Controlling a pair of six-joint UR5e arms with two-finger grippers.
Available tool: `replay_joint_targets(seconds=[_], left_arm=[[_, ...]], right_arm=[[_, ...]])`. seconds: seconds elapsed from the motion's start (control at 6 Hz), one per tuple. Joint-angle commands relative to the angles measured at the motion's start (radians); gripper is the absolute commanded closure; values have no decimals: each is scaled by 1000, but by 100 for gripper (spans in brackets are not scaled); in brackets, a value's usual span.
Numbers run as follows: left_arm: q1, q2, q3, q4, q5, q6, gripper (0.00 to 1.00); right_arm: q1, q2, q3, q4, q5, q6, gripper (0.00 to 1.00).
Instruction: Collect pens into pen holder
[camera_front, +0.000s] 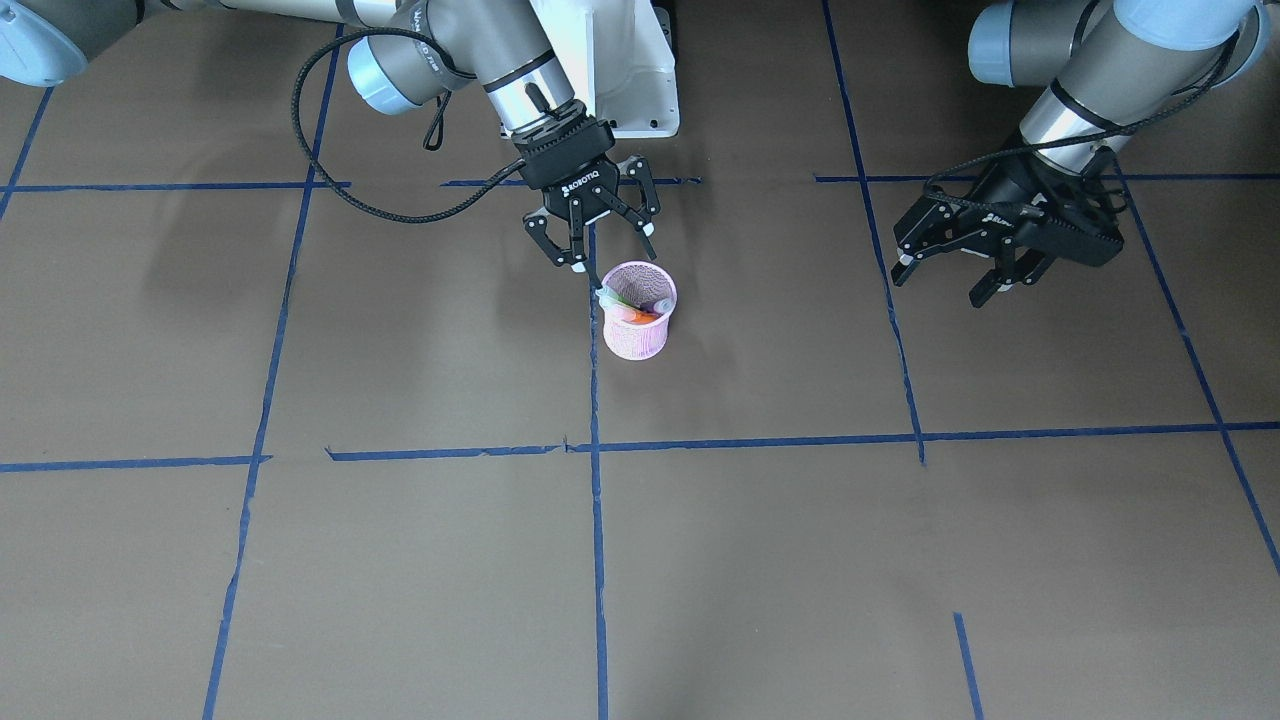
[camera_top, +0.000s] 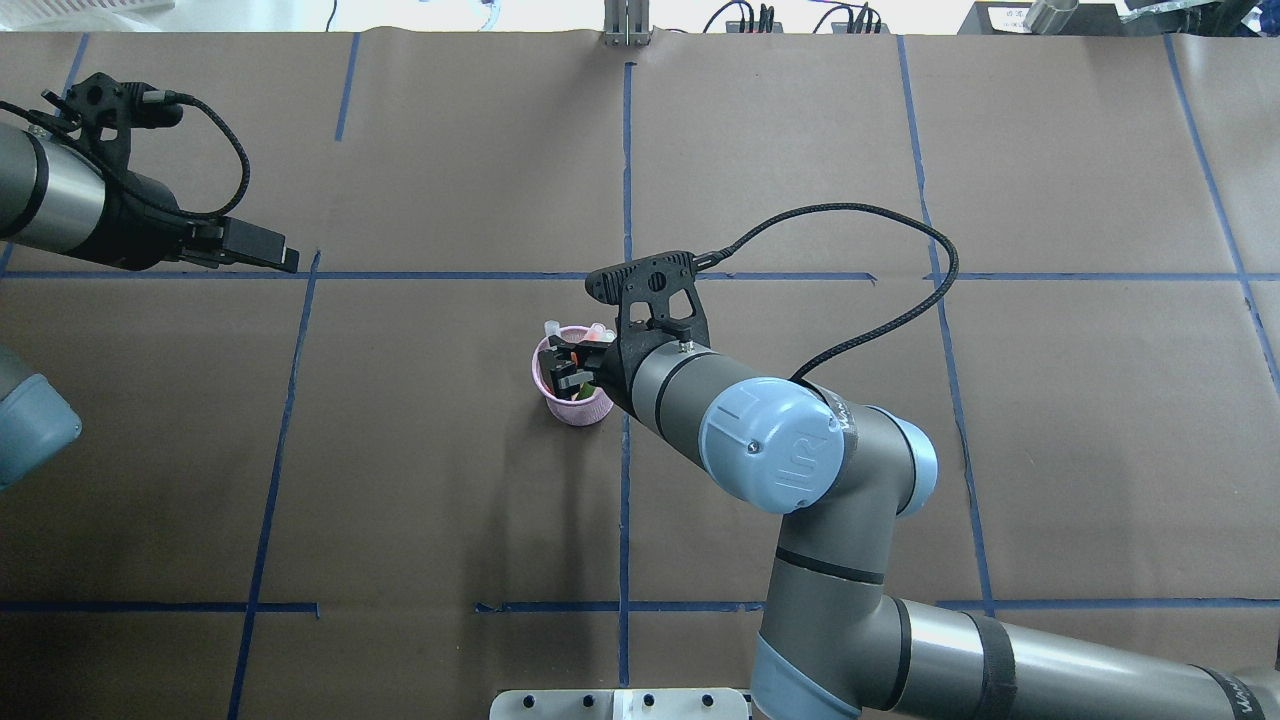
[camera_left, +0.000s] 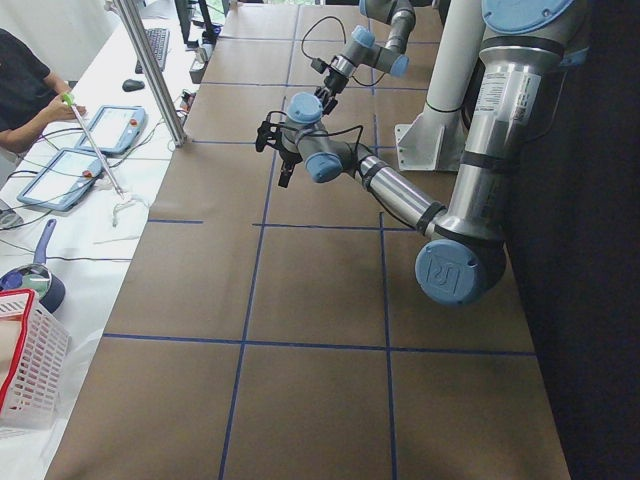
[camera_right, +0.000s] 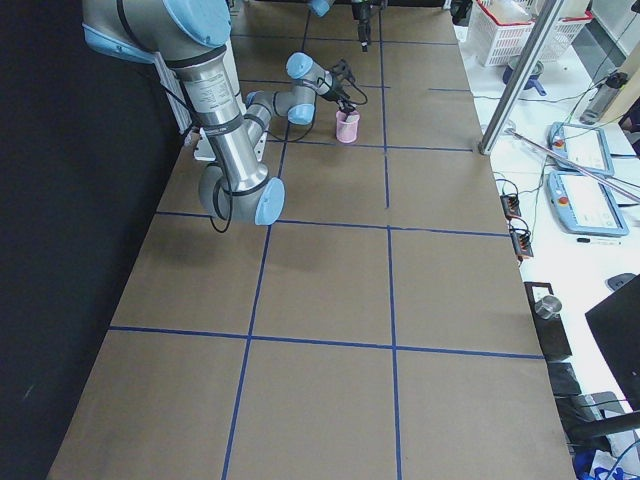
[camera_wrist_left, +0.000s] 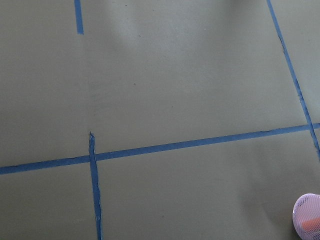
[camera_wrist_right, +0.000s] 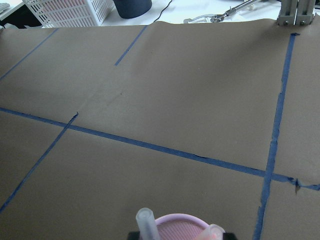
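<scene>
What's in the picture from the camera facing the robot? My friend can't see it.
A pink mesh pen holder stands on a brown table with pens inside it. The right gripper hovers open right by the holder's rim; the left gripper hangs open far off to the side.

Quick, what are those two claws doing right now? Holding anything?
Left gripper: open, empty.
Right gripper: open, empty, over the pen holder.
</scene>
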Motion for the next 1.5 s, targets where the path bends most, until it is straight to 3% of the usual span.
replay_joint_targets(seconds=[0.0, 0.33, 0.5, 0.67, 1.0, 1.17, 1.33], left_arm=[[-1, 4, 8, 0, -1, 12, 0], [-3, 58, 17, 6, -4, 156, 0], [-12, 96, 18, 11, 0, 240, 0], [-59, 116, 26, 17, -3, 312, 0], [-158, 118, 32, 165, -13, 458, 0], [-225, 115, 32, 251, -88, 527, 0], [-323, 115, 34, 297, -187, 617, 0]], right_arm=[[18, -27, 35, -11, -9, 0, 0], [88, -169, 59, -11, 17, 3, 0], [167, -256, 50, -12, 152, 0, 0], [288, -306, 35, -14, 350, -8, 0], [511, -375, -43, -31, 613, -184, 0], [644, -378, -97, -104, 767, -322, 0], [747, -425, -108, -180, 807, -510, 0]])
